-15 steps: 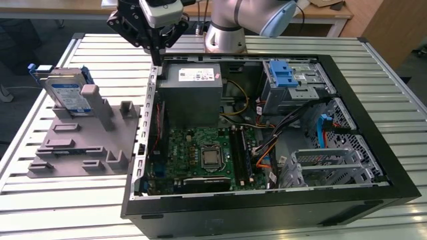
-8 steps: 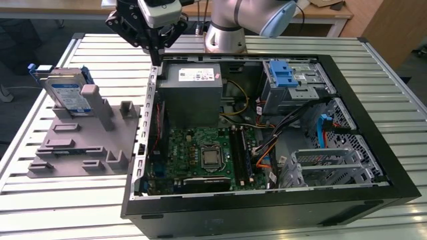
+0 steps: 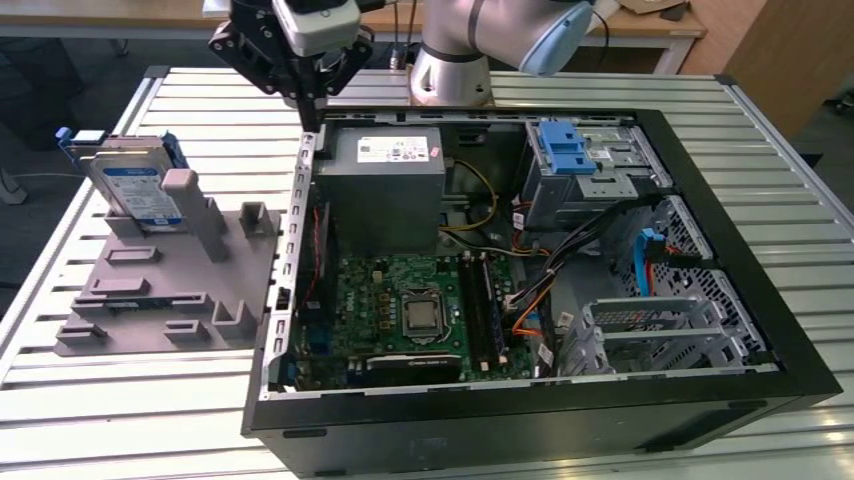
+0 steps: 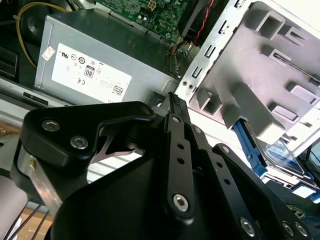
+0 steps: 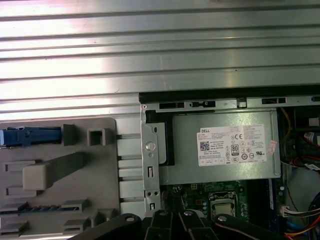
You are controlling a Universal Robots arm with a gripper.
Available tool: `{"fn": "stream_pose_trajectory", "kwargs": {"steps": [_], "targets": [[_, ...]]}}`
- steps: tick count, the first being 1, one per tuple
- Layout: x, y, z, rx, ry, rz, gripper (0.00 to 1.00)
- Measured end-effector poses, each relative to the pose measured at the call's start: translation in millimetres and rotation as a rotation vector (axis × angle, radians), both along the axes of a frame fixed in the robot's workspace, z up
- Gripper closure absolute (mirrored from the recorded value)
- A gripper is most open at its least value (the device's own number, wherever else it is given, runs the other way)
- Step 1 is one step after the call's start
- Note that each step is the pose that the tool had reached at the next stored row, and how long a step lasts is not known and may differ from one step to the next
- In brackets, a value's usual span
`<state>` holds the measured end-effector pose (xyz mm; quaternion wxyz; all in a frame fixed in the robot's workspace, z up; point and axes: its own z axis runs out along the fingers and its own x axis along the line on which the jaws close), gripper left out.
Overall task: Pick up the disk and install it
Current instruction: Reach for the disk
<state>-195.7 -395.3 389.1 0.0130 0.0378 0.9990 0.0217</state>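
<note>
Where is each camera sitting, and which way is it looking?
Exterior view: sits off the arm, high up, looking down on the table, the open computer case, the disk standing in its grey holder, the arm and the gripper.
First wrist view: rides on the arm, looking straight down on table slats, holder and power supply; gripper links show.
Second wrist view: rides on the arm, looking along the gripper, jaws together, toward the power supply.
Shared: both wrist views show power supply and holder.
</note>
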Motion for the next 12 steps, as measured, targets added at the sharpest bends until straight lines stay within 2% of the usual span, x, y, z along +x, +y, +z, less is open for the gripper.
{"fn": "stream_pose_trajectory", "kwargs": {"steps": [12], "targets": [[-2.8,0.0,-0.2,0.0000,0.0000,0.000,0.89]]}}
